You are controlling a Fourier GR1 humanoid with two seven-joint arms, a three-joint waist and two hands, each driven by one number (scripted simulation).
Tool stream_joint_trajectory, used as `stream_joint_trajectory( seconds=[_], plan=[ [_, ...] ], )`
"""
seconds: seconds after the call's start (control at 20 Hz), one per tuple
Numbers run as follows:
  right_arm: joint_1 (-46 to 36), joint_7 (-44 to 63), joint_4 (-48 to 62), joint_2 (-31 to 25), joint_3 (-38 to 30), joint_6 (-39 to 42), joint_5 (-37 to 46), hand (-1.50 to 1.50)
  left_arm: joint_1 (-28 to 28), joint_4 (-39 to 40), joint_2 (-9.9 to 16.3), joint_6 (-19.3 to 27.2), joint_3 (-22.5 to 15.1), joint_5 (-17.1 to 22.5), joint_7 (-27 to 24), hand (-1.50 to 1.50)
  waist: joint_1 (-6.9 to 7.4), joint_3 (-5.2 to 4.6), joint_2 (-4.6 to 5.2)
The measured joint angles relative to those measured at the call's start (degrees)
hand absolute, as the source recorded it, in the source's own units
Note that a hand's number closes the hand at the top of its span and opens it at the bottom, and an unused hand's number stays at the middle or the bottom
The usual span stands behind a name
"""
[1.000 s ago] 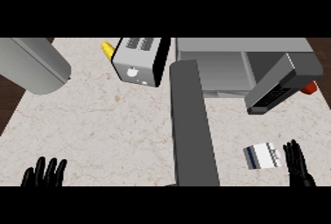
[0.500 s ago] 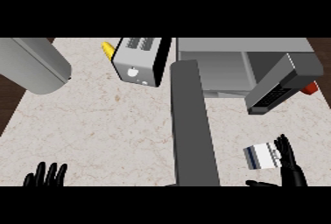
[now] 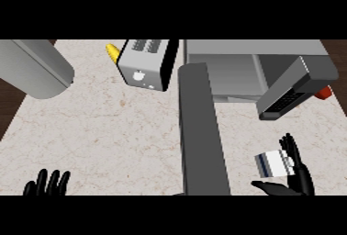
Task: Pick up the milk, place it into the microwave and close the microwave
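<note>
The robot is working on the first step, the pick-up. The milk [image 3: 274, 164], a small white carton with a dark band, is lying on the counter [image 3: 102, 137] at about four o'clock from the view's centre, just right of the open microwave door [image 3: 201, 133], which is stretching down the middle. The right hand [image 3: 295, 176] is framing the carton: fingers straight along its right side, thumb reaching under it at six o'clock, not curled round it, so nothing is gripped. Whether the fingers are touching the carton cannot be told. The left hand [image 3: 46, 184] is resting open at eight o'clock, fingers up.

The microwave [image 3: 237, 69] is standing at two o'clock, its cavity facing the door. The next move is calling for closing fingers and thumb on the carton, then lifting it toward eleven o'clock into the cavity, clear of the door.
</note>
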Motion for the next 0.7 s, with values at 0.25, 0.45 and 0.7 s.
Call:
stream_joint_trajectory(
  seconds=[0.25,0.45,0.7],
  plan=[
    [-1.7,-0.9,2.1,0.1,-1.4,-1.5,-1.2,1.5,1.2,0.4,1.3,-1.6,1.3,1.4,-1.4,-1.5,0.14,0.03,-0.02],
    [-3.0,-1.4,2.5,-0.2,-1.2,-5.6,0.5,1.5,2.3,0.7,0.9,-1.8,0.3,0.6,-2.8,-1.5,0.19,0.06,0.02],
    [-5.8,-2.2,5.0,0.4,-2.5,-9.6,0.8,1.5,1.1,1.1,0.5,-1.3,0.1,0.8,-2.1,-1.5,0.27,0.19,0.1]
  ],
)
